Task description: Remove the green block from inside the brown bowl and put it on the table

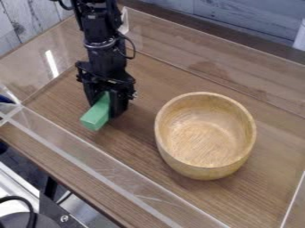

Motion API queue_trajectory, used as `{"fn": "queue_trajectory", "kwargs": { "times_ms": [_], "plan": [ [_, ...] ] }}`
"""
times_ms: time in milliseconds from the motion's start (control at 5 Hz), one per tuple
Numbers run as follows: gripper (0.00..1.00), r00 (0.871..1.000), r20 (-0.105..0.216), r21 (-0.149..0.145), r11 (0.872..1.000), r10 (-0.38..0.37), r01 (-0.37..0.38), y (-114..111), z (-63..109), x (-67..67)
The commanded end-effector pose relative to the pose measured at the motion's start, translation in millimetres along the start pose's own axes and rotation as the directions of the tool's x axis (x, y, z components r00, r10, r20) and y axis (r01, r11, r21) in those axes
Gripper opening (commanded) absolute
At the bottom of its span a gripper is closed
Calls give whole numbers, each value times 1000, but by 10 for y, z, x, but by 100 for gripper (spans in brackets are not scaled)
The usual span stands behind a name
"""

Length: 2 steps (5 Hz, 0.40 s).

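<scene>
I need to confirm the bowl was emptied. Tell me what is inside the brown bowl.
Nothing: the brown bowl shows only bare wood grain inside. Its near inner wall is hidden by the rim. The green block is outside, in the gripper at the table.

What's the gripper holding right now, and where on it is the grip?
The gripper is shut on the green block, gripping its upper end; the lower end sits at the table, left of the brown bowl.

The bowl (206,134) is pale wood with visible grain and a smooth matt finish, the desk (191,62) darker wood-grain with clear glossy walls (84,156), the block (96,115) matt green.
</scene>
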<state>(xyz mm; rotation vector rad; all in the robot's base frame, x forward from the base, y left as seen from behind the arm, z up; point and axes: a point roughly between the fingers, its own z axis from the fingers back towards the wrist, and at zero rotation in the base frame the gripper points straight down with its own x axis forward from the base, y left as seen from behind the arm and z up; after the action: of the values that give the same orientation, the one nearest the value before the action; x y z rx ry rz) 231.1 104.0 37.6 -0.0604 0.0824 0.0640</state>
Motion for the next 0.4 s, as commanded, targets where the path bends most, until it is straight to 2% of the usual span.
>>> {"fn": "queue_trajectory", "kwargs": {
  "times_ms": [0,200],
  "plan": [
    [0,1000,26,14,1000,6,-7,45,57,46],
    [0,1000,20,14,1000,10,-10,50,39,47]
  ]
}}
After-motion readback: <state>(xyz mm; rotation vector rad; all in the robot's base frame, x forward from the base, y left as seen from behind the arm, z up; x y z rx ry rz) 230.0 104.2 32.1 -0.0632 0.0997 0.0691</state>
